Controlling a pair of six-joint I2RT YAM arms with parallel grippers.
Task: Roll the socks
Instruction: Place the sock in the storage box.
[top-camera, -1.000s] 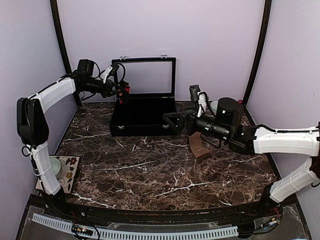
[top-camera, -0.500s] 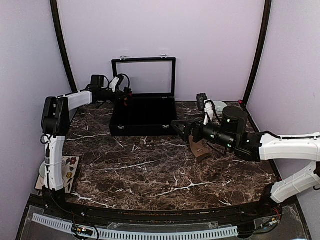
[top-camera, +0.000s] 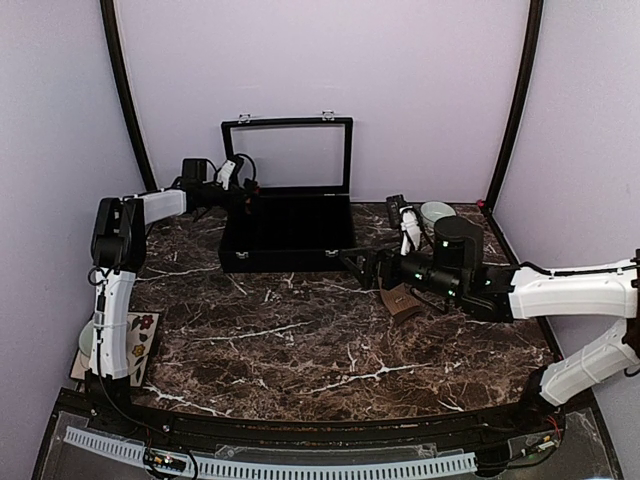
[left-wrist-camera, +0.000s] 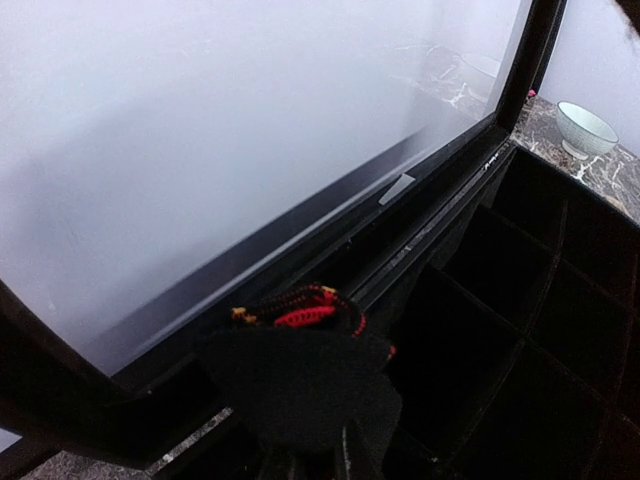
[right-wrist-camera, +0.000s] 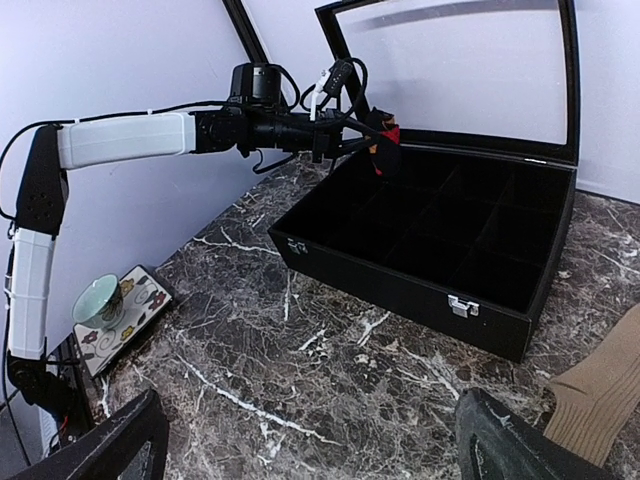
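My left gripper (top-camera: 247, 186) is clamped tight on the black argyle sock (left-wrist-camera: 300, 340), over the far left corner of the open box (top-camera: 285, 262), close to its raised lid (top-camera: 287, 121). My right gripper (top-camera: 365, 265) gapes wide, holding nothing, just beside the tan sock (top-camera: 402, 302), which lies on the desk (top-camera: 300, 350) right of the box. Risks: the bunched argyle sock slips and drops unrolled into a compartment, or it snags the lid. My right arm could clip the box corner.
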